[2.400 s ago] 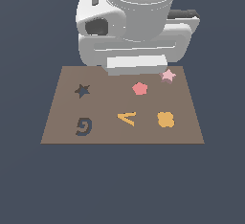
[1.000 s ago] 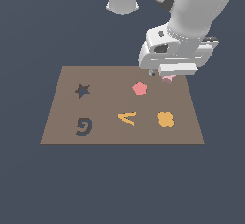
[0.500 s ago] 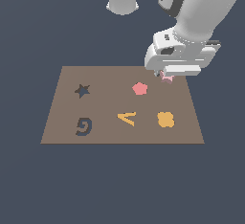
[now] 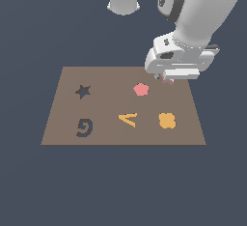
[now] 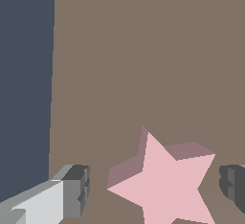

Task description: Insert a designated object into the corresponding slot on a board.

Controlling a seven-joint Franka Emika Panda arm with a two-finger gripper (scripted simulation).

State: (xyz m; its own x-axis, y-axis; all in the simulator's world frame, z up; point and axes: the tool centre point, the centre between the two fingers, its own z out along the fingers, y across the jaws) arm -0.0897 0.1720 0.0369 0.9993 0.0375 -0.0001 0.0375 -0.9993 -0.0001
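In the exterior view the gripper (image 4: 167, 78) hangs low over the far right corner of the brown board (image 4: 62, 123), hiding nearly all of the pale pink star block (image 4: 168, 80) — only a sliver shows beneath the hand. The wrist view shows the star (image 5: 167, 182) lying flat on the board (image 5: 143, 50) between the two fingers (image 5: 72, 189), a visible gap on each side — the jaws are spread and grip nothing. The dark star-shaped slot (image 4: 83, 91) sits in the exterior view's upper left part of the board, well apart from the block; the salmon pentagon (image 4: 141, 89) lies between them.
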